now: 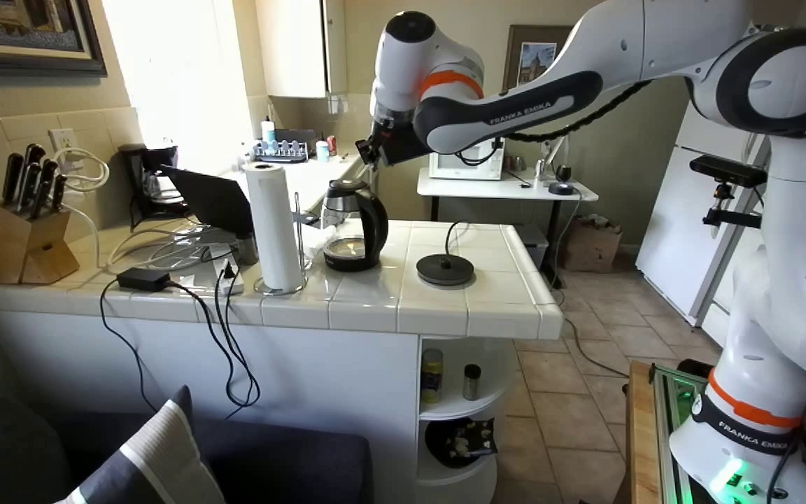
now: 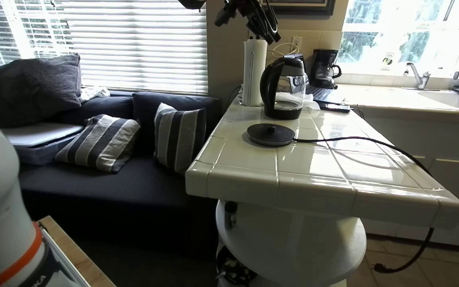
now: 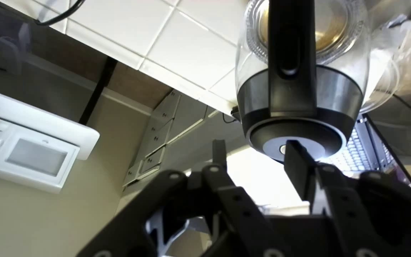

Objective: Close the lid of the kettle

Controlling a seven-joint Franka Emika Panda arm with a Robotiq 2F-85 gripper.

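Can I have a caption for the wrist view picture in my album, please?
Upside-down peek: open gripper above the glass kettle, white microwave in the background.

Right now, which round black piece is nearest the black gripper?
The round black lid atop the clear glass kettle, just beyond the open gripper; the flat black disc lies farther off, on the white tiled counter.

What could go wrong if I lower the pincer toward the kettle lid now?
The open pincer hangs above the kettle: an off-centre push could tip it. The lid already looks seated, so pressing hard might just shove the kettle. The paper-towel roll stands close by, so a sideways swing may knock it over.
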